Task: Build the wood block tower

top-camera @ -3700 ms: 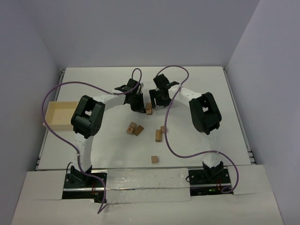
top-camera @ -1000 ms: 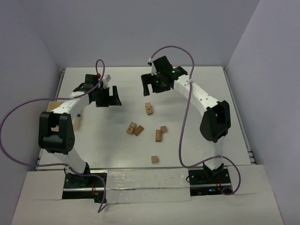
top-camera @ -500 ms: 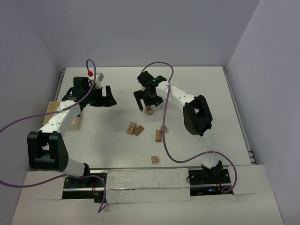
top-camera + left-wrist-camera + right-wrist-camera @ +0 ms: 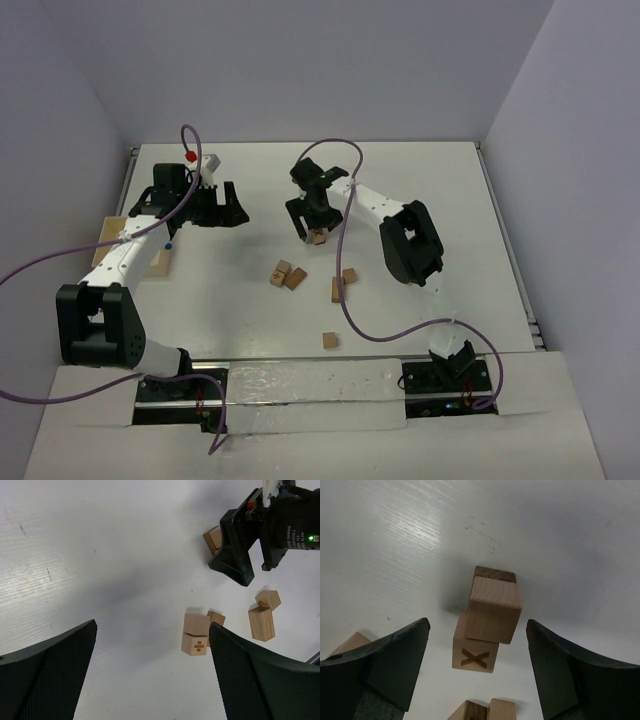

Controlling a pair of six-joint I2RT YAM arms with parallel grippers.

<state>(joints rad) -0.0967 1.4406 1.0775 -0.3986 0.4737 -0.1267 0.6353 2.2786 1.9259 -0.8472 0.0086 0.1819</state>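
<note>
The tower [image 4: 318,236] is three wood blocks: a plain cube [image 4: 495,609] sits slightly askew on a cube marked with an X [image 4: 475,655], with a darker block behind. My right gripper [image 4: 477,625] is open and straddles this stack, with a gap on each side between its fingers [image 4: 395,660] and the blocks. From above, the right gripper [image 4: 312,220] hangs right over the stack. My left gripper [image 4: 215,205] is open and holds nothing, off to the left of it. Loose wood blocks [image 4: 287,275] lie nearer the arm bases.
More loose blocks lie at the centre [image 4: 338,289], beside it [image 4: 349,274] and near the front [image 4: 330,340]. In the left wrist view a plus-marked cube [image 4: 195,644] sits against another [image 4: 196,624]. A pale tray [image 4: 109,228] stands at the left edge, partly behind the left arm.
The right gripper came down from the back of the table onto the three-block stack and its jaws narrowed a little. The left arm swung out left, then barely moved.
</note>
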